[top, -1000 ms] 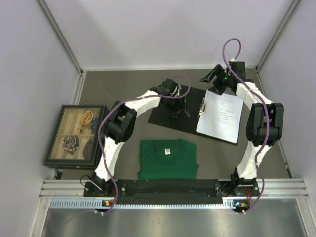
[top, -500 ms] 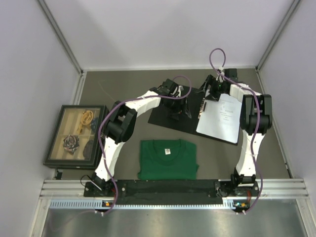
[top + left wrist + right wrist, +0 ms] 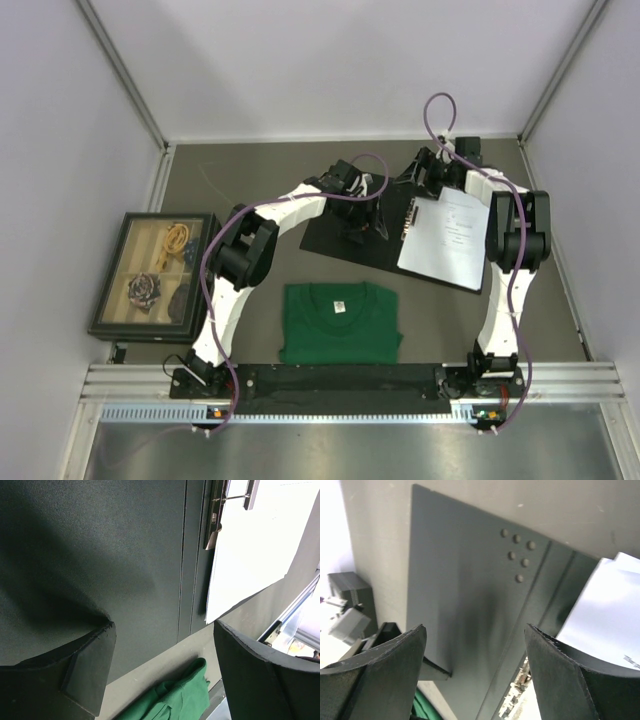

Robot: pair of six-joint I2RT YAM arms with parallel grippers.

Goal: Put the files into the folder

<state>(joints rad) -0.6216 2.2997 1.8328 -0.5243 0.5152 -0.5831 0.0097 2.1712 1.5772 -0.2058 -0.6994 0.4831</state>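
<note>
Hovering over one open folder (image 3: 325, 245) with files (image 3: 450, 238): left end effector (image 3: 162, 628) and right end effector (image 3: 475, 629), both apart.

- Left arm (image 3: 215, 320): white moulded shell links set between bulky black joint housings.
- Right arm (image 3: 505, 310): same build, with white shells and rounded black joints.
- Thin purple cable (image 3: 204, 275) runs along the left arm and loops free of the links. A second purple cable (image 3: 440, 97) arches over the right arm.
- Black base block (image 3: 187, 378) at the foot of each arm, fixed to a long black mounting bar (image 3: 340, 377).
- Left claw (image 3: 163, 630): two thick matte-black fingers (image 3: 85, 675) with a grainy surface and bevelled inner edges.
- Right claw (image 3: 475, 630): matching matte-black fingers (image 3: 375, 680), broad and wedge-shaped.
</note>
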